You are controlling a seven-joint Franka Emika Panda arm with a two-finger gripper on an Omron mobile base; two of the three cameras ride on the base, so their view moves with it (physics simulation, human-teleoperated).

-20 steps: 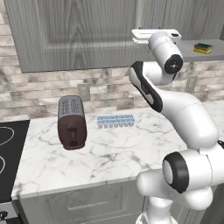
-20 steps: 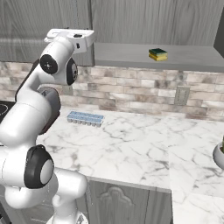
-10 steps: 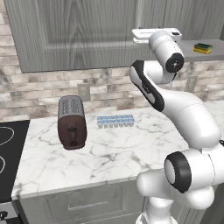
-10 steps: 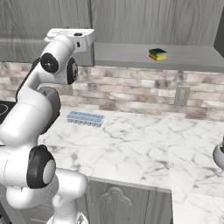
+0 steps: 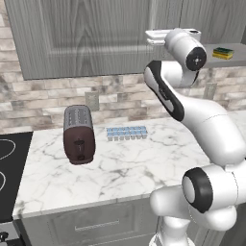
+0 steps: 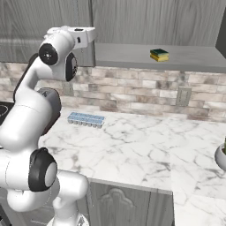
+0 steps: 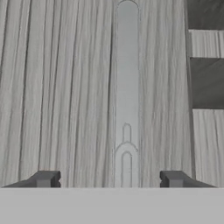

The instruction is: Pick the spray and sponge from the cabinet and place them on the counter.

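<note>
The cabinet (image 5: 86, 38) has a closed grey wood-grain door, and my gripper (image 5: 151, 37) is raised against its right edge. In the hand view the long grey bar handle (image 7: 127, 87) runs between my fingertips (image 7: 46, 178), and the gripper (image 7: 109, 179) stands open around it without touching. The yellow and green sponge (image 5: 222, 53) (image 6: 159, 54) lies on the open grey shelf (image 6: 190, 58) to the right. The spray is out of view. Below lies the white marble counter (image 5: 134, 166) (image 6: 132, 145).
A dark toaster (image 5: 78, 133) and a pale blue ice-cube tray (image 5: 126, 133) (image 6: 86, 119) sit on the counter near the brick backsplash. The black stovetop (image 5: 9, 168) lies at the left. A round object (image 6: 222, 156) stands at the far right edge.
</note>
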